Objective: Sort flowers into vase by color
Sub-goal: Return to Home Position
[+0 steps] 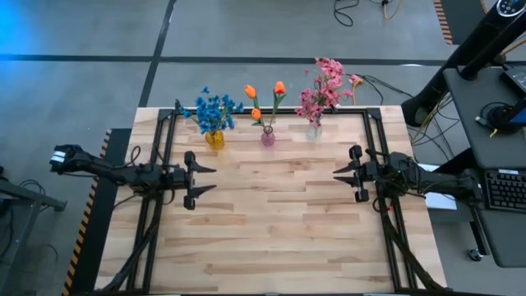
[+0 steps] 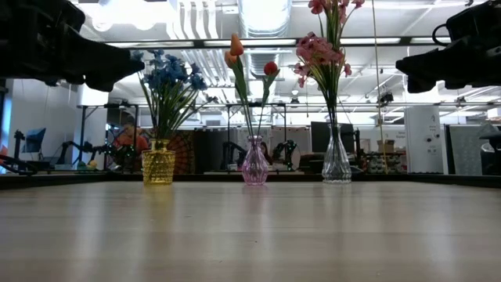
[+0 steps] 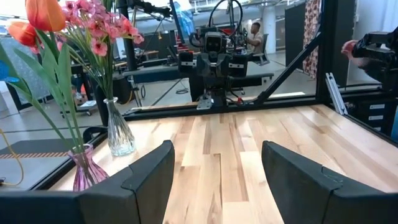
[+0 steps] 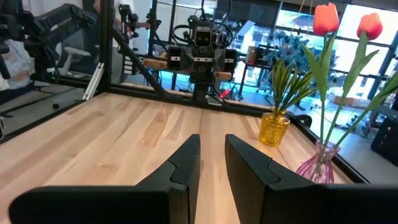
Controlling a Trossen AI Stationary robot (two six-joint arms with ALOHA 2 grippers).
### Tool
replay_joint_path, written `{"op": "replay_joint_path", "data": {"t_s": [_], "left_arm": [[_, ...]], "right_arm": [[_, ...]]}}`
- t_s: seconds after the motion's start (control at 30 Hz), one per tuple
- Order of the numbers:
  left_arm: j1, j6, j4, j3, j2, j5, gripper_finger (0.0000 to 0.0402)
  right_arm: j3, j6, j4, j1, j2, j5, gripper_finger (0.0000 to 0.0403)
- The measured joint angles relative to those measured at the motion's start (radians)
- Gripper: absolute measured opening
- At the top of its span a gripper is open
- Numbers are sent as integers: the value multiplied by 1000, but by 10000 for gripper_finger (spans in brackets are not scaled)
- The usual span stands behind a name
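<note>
The left gripper (image 1: 214,179) is held over the table's (image 1: 279,238) left side, fingers spread wide and empty; the right gripper (image 1: 335,176) is held opposite, fingers parted narrowly. Along the far edge, blue flowers (image 1: 215,108) are seen in a yellow vase (image 1: 214,140), orange buds (image 1: 265,90) in a pink vase (image 1: 268,137), and pink sprays (image 1: 323,86) in a transparent vase (image 1: 314,130).

From above I get a brightly, evenly lit tabletop (image 1: 279,214) with soft shadows, while in the low view ceiling lights (image 2: 182,11) glare behind the backlit flowers (image 2: 168,74).
</note>
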Motion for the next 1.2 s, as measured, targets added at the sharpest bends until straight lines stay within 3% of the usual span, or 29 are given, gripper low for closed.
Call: {"op": "replay_joint_path", "data": {"t_s": [1.2], "left_arm": [[0,0,0,0,106,0,224]], "right_arm": [[0,-2,0,0,0,-1,68]]}}
